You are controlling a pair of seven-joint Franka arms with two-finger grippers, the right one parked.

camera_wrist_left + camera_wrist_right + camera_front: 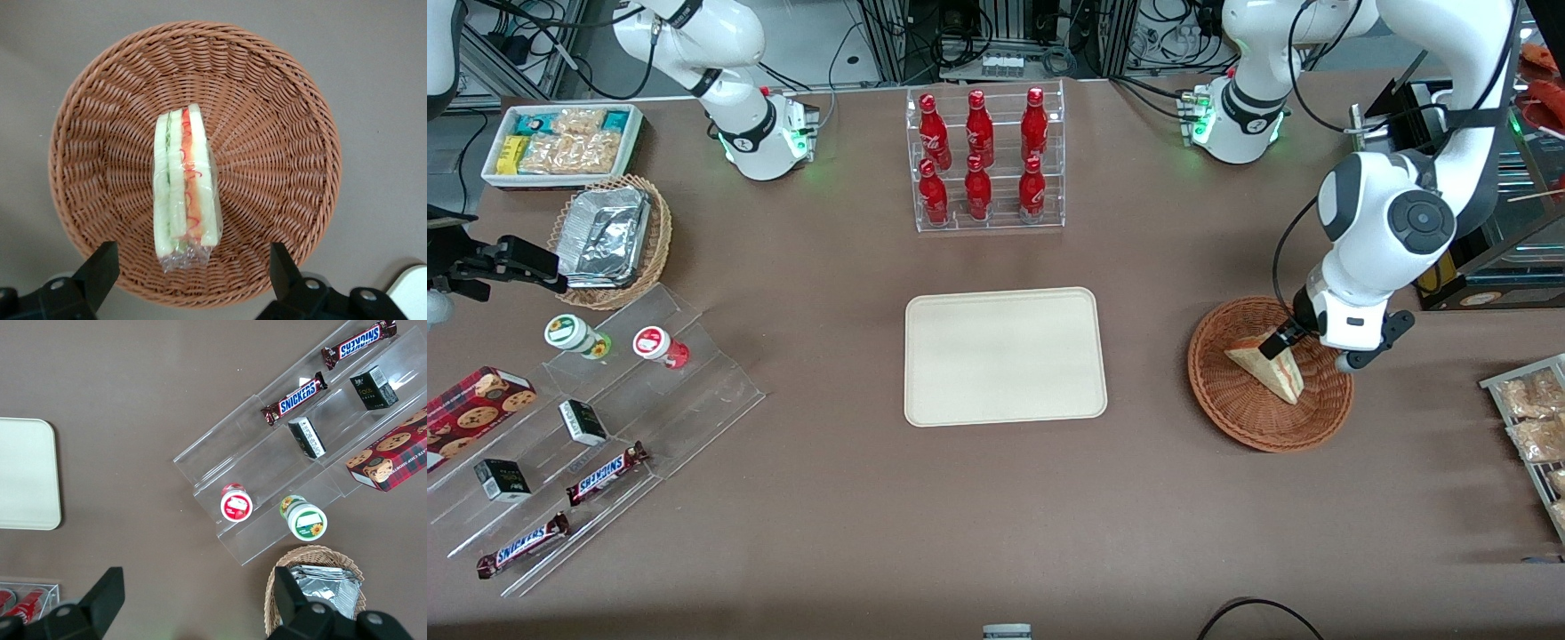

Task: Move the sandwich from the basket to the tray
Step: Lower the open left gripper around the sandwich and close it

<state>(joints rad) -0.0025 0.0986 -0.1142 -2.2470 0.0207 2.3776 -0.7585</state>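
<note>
Front view: the sandwich [1269,366] lies in the reddish-brown wicker basket [1240,409], which sits on the brown tabletop [996,498] toward the working arm's end. The claw [1288,336] hangs just above the basket, over the part of it farther from the front camera, close to the sandwich's upper edge; contact cannot be judged from here. The cream tray [1005,356] lies flat near the middle of the tabletop, well apart from the basket, with nothing on it. A clear rack of red bottles [985,160] stands farther from the front camera than the tray. Left wrist view: looking straight down, the sandwich [185,183] rests near the basket's centre, its cut edge up, showing green and red-orange layers between white bread under clear wrap. The basket [280,120] rim is mostly visible around it. The claw [193,270] is released, both fingers [100,270] spread wide, one on either side of the sandwich's end, and touching neither sandwich nor wicker. Right wrist view: one rounded end of the tray [27,473] shows on the bare tabletop [133,400].
</note>
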